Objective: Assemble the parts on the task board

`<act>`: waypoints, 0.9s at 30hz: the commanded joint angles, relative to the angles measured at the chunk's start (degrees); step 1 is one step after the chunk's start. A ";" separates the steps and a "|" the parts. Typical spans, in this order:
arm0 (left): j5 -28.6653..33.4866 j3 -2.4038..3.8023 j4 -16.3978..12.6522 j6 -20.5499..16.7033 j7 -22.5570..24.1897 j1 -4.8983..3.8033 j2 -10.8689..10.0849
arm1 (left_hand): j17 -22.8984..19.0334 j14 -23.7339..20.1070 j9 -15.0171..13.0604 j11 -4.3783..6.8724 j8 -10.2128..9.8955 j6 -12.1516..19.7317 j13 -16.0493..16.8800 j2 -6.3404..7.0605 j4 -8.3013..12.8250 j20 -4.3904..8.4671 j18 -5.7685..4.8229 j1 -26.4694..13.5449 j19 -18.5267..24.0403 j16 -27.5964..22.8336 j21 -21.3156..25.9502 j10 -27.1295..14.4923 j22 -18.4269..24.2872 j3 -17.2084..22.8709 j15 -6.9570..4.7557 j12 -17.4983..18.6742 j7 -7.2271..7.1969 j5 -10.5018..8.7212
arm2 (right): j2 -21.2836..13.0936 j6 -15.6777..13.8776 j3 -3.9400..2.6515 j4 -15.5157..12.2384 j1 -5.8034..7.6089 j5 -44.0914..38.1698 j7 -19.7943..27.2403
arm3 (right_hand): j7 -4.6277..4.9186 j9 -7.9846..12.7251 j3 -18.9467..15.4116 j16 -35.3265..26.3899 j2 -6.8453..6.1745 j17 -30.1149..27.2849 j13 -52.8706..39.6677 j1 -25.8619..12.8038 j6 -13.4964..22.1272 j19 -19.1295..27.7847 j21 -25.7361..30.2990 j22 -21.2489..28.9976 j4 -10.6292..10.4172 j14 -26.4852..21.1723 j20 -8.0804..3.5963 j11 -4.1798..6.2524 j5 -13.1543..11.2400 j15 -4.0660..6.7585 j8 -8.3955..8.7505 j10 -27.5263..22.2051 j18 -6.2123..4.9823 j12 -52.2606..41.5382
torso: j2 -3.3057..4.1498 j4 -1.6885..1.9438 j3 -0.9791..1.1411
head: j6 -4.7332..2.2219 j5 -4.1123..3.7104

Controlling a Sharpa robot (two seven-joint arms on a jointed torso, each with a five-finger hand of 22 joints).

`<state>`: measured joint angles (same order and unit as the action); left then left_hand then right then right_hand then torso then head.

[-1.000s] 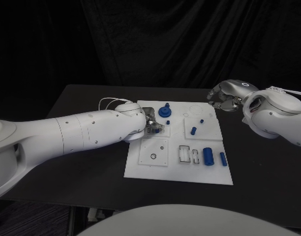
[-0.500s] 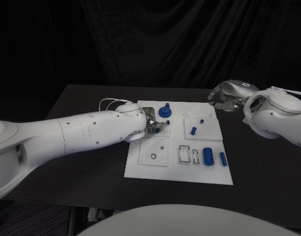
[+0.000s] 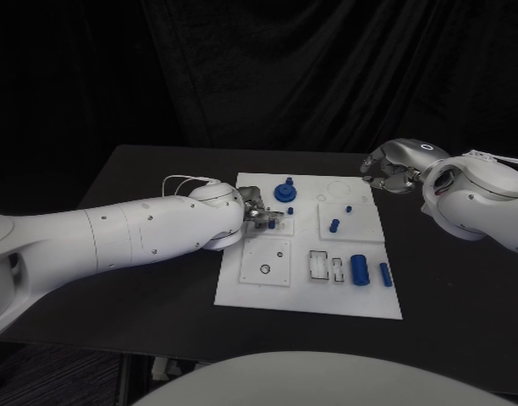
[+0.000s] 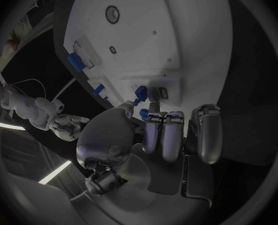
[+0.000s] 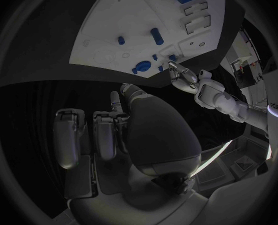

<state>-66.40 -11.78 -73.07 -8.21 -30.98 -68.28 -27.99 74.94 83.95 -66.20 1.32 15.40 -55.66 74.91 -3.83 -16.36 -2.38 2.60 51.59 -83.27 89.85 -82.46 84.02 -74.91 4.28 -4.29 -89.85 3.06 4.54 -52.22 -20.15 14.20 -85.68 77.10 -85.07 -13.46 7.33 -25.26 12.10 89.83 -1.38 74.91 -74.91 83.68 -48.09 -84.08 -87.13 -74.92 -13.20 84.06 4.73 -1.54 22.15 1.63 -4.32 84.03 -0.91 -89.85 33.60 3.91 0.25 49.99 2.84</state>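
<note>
Left hand (image 3: pixel 256 215) has edged upward, fingertips at a blue part (image 3: pixel 272 225).

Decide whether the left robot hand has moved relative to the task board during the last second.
Yes. The left robot hand stays at the task board, creeping slightly upward.

A robotics lab or test cell, to judge by the black table (image 3: pixel 162 254) set before black curtains (image 3: pixel 333 76), the white task board (image 3: pixel 308 292) with blue parts (image 3: pixel 358 267) laid out on it, and two white robot arms reaching over it.
</note>
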 commanded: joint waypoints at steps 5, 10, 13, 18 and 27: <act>-2.80 -0.29 -1.69 -5.54 1.98 -0.05 -2.80 | 15.06 6.05 -2.47 0.12 0.92 0.80 15.09 -0.78 -0.08 0.25 0.21 1.54 -0.46 0.15 -0.12 5.98 -6.14 -1.18 -0.06 -0.15 -0.47 2.70 | -0.10 0.05 -0.04 0.08 -0.14 -0.20 -1.02 | 0.00 0.08 0.26 0.17 -0.26 15.09 -15.09 -0.29 -0.18 -3.31 0.24 -13.75 -0.01 5.94 0.43 -0.56 0.21 -0.41 0.27 5.97 -0.09 -0.15 | 0.02 -0.04 -0.01 | 0.01 0.19; -3.04 -0.29 -3.22 -9.27 5.68 -0.30 -4.37 | 15.06 6.05 -3.47 0.19 1.12 1.01 15.09 -1.13 -0.07 0.32 0.08 2.32 -0.79 0.15 -0.40 5.98 -6.60 -1.73 -0.11 -0.15 -0.54 4.65 | -0.15 -0.04 -0.04 0.07 -0.14 -0.20 -0.97 | 0.00 0.08 0.26 0.17 -0.26 15.09 -15.09 -0.29 -0.18 -3.31 0.24 -13.75 -0.01 5.94 0.43 -0.56 0.21 -0.41 0.27 5.97 -0.09 -0.15 | 0.00 0.00 -0.02 | 0.01 0.04; -3.10 -0.29 -4.21 -10.92 7.78 -0.40 -5.22 | 15.06 6.05 -3.68 0.22 1.18 0.94 15.09 -1.31 -0.20 0.34 0.02 2.39 -0.94 0.15 -0.56 5.98 -6.82 -1.90 -0.14 -0.15 -0.58 5.13 | -0.20 -0.09 -0.04 0.06 -0.15 -0.20 -0.96 | 0.00 0.12 0.27 0.17 -0.26 15.09 -15.09 -0.39 -0.17 -3.30 0.26 -13.75 -0.08 5.94 0.44 -0.56 0.25 -0.42 0.29 5.97 -0.09 -0.15 | -0.07 -0.02 0.06 | 0.01 0.18; -3.06 -0.29 -6.47 -11.98 10.89 -1.22 -6.96 | 15.06 6.05 -4.75 0.56 1.53 0.09 15.09 -1.19 -0.01 0.59 -0.29 4.39 -1.70 0.15 -1.40 5.98 -7.96 -3.22 -0.43 -0.15 -1.01 8.49 | -0.43 -0.33 -0.04 -0.05 -0.15 -0.20 -0.93 | 0.00 0.12 0.27 0.17 -0.26 15.09 -15.09 -0.39 -0.17 -3.30 0.26 -13.75 -0.08 5.94 0.44 -0.56 0.25 -0.42 0.29 5.97 -0.09 -0.15 | -0.03 0.03 0.06 | 0.01 0.15; 2.11 -0.29 -7.14 -3.00 9.83 -6.43 -8.21 | 15.06 6.05 -5.24 0.55 0.65 0.86 15.09 -0.61 0.92 0.71 -0.47 9.18 -2.09 0.15 -1.87 5.98 -8.68 -3.80 -0.47 -0.15 -0.90 9.15 | -0.75 -0.52 -0.04 -0.45 -0.13 -0.20 -0.90 | -0.01 0.14 0.29 0.17 -0.24 15.09 -15.09 -0.45 -0.18 -3.32 0.24 -13.76 -0.13 5.94 0.44 -0.55 0.29 -0.42 0.29 5.97 -0.08 -0.15 | 0.07 -0.02 -0.04 | 0.01 0.21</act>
<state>-67.43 -12.12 -80.30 -16.08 -22.10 -74.37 -36.27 74.92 84.17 -71.41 1.73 15.97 -54.92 74.91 -4.38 -15.37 -1.77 2.60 61.09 -83.88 89.85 -84.08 84.05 -74.90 0.52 -4.51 -89.85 2.10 13.49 -52.89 -20.21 14.20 -85.93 77.07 -85.07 -13.49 7.33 -25.19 12.10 89.83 -1.38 74.91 -74.91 83.68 -48.09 -84.16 -87.13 -74.91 -13.19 84.06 4.82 -1.54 22.15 1.63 -4.33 84.03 -0.91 -89.85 33.65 3.89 0.24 49.99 2.99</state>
